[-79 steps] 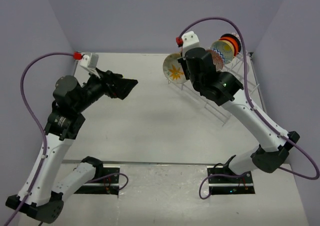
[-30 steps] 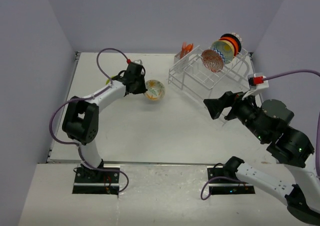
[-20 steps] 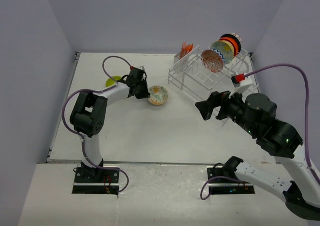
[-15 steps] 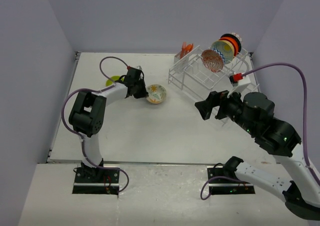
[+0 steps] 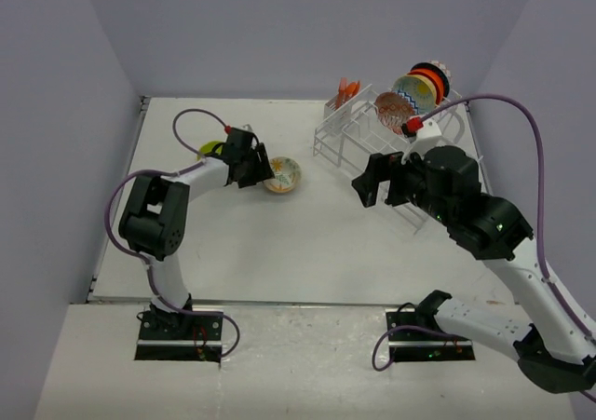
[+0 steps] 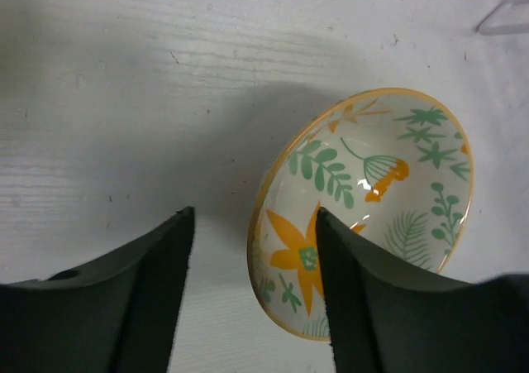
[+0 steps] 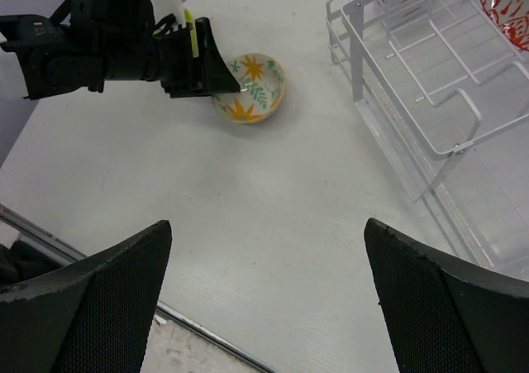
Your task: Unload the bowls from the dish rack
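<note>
The white floral bowl [image 5: 282, 174] [image 6: 372, 208] [image 7: 248, 88] rests on the table left of the dish rack [image 5: 346, 150] [image 7: 413, 83]. My left gripper [image 5: 259, 170] [image 6: 252, 216] is open astride its near rim, one finger over the inside and the other apart from the outside. A lime green bowl [image 5: 210, 148] lies behind the left arm. In the rack stand a pink-red patterned bowl [image 5: 389, 109] [image 7: 504, 1], a yellow-centred zigzag bowl [image 5: 412, 92] and an orange-red bowl [image 5: 430, 78]. My right gripper [image 5: 371, 182] [image 7: 269, 232] hangs open above the table beside the rack, holding nothing.
Orange utensils [image 5: 348, 89] stand in the small basket at the rack's far left corner. The near tiers of the rack [image 7: 446, 158] hold nothing. Walls close in the table on the left, back and right.
The left gripper has opened and let go of the floral bowl, which now sits on the table. The right arm has swung left and forward beside the rack.
</note>
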